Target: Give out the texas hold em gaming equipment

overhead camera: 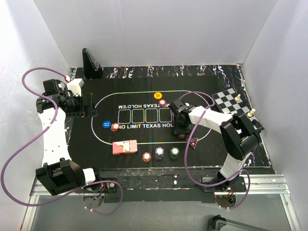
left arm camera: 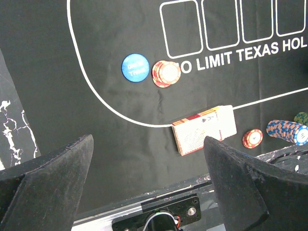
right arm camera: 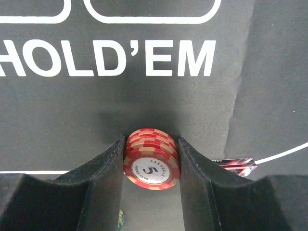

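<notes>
Black mat point(overhead camera: 139, 132): right gripper point(right arm camera: 151, 144), pointing down, pinches red chip stack point(right arm camera: 151, 168).

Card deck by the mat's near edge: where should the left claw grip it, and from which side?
Probably from straight above, the open left claw pinching the card deck across its two long edges. It lies flat on the mat, so only its thin sides offer a hold. Its top looks slightly shifted, so close gently.

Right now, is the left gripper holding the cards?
No, the left gripper is wide open and empty, and the cards lie on the mat beyond its fingertips.
</notes>
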Available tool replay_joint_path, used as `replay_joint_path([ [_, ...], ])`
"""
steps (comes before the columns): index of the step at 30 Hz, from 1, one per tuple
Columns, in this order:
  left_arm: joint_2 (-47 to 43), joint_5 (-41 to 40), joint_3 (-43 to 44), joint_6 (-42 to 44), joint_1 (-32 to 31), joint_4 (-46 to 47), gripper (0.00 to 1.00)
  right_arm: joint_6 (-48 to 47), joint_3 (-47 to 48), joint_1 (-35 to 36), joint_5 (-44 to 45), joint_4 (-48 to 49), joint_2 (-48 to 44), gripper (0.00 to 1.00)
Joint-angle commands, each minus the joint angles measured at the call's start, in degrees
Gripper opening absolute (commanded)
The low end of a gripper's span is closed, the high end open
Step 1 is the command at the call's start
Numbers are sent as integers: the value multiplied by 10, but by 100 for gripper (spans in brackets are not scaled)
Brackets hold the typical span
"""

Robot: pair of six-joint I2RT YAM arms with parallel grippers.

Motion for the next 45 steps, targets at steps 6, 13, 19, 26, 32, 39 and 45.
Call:
replay_joint_path([
  [6, -14, 3, 11, 8, 5, 1, 100, -1, -12, 2, 7, 0, 7, 1],
  [13, -15, 5, 10, 8, 4, -1, 100, -8, -7, 3, 3, -4, 1, 52],
  [19, -22, 7, 7, 7, 4, -4, 100, -19, 31, 3, 21, -31, -11, 68],
  [26, -27, 8, 8, 4, 4, -4, 100, -37, 86, 19, 32, -60, -61, 69],
  [32, -21, 11, 7, -10, 4, -3, 100, -80, 142, 87, 1, -68, -114, 70],
  [39, -30, 16, -4, -17, 4, 4, 100, -112, 142, 201, -49, -75, -120, 84],
  [45, -31, 13, -1, -14, 4, 3, 100, -91, 113, 262, -43, -68, -86, 88],
])
